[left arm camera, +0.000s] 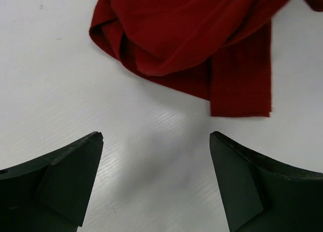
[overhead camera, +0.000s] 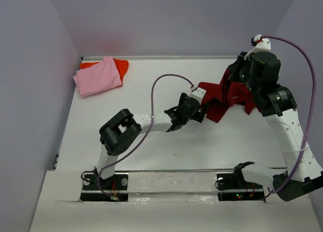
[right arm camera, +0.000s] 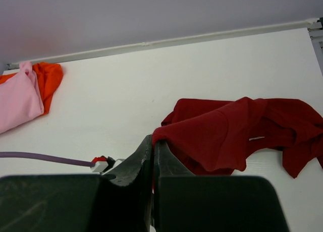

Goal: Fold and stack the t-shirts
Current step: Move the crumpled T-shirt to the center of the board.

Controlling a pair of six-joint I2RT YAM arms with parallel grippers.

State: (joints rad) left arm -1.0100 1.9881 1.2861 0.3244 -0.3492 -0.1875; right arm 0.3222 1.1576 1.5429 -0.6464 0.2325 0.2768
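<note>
At the far left corner of the table [overhead camera: 151, 156], the light pink t-shirt [overhead camera: 98, 76] lies on the orange-red t-shirt [overhead camera: 121, 65], well apart from both arms. Right of centre, the left gripper [left arm camera: 155, 141] is released and holds nothing; the crumpled crimson t-shirt [left arm camera: 202, 30] lies just beyond its tips, a flat flap nearest. The right gripper [right arm camera: 153, 143] is clenched on a raised fold of that shirt, so the left arm is judged free to take the second hold.

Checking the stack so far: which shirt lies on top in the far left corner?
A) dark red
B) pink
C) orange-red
B: the pink shirt lies over the orange-red shirt there; the dark red shirt is elsewhere, pinched in the right gripper.
</note>
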